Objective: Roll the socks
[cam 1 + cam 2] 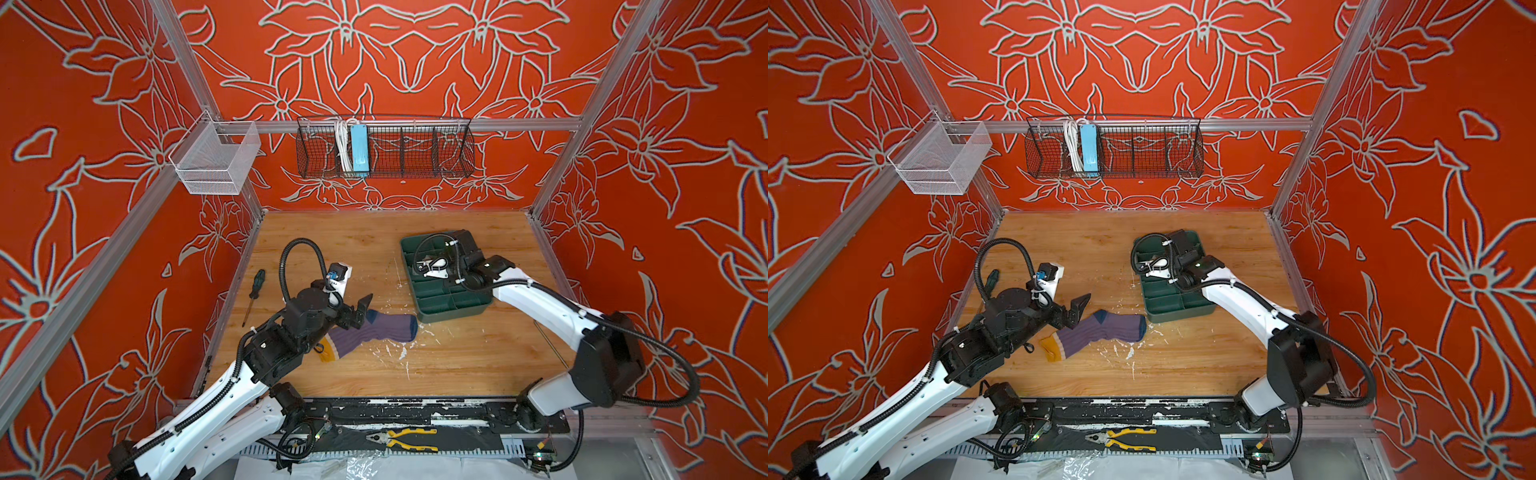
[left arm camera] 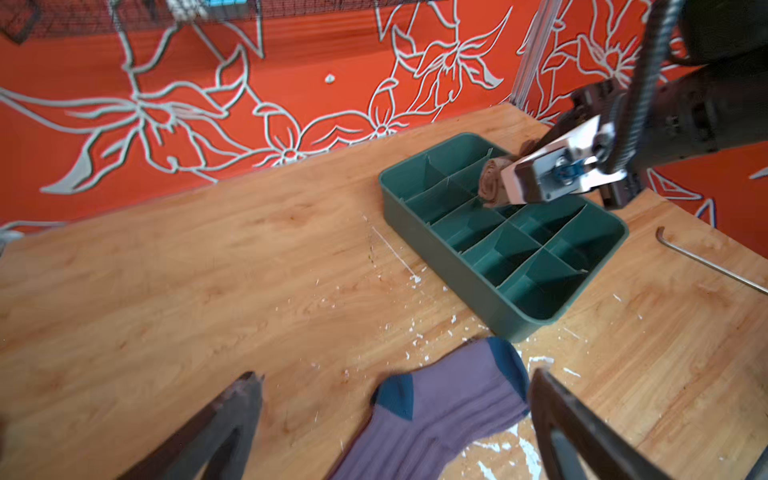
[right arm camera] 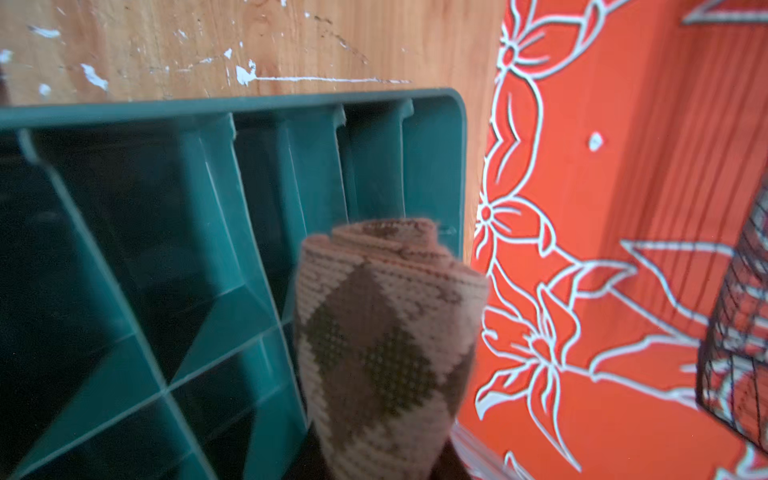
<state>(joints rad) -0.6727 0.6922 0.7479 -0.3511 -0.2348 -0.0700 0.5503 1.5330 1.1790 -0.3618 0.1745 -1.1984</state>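
Now, on my left side, my left gripper (image 1: 363, 309) hangs spread wide just above the purple sock (image 1: 374, 332), which lies flat on the table (image 1: 457, 365) with its teal heel between the fingers. Further right, my right gripper (image 2: 509, 187) pinches the rolled beige sock (image 3: 386, 332), held over the green tray (image 1: 440, 309) near one corner.

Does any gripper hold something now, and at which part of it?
Right gripper: rolled beige argyle sock, held at one end of the roll. Left gripper: jaws open, nothing held.
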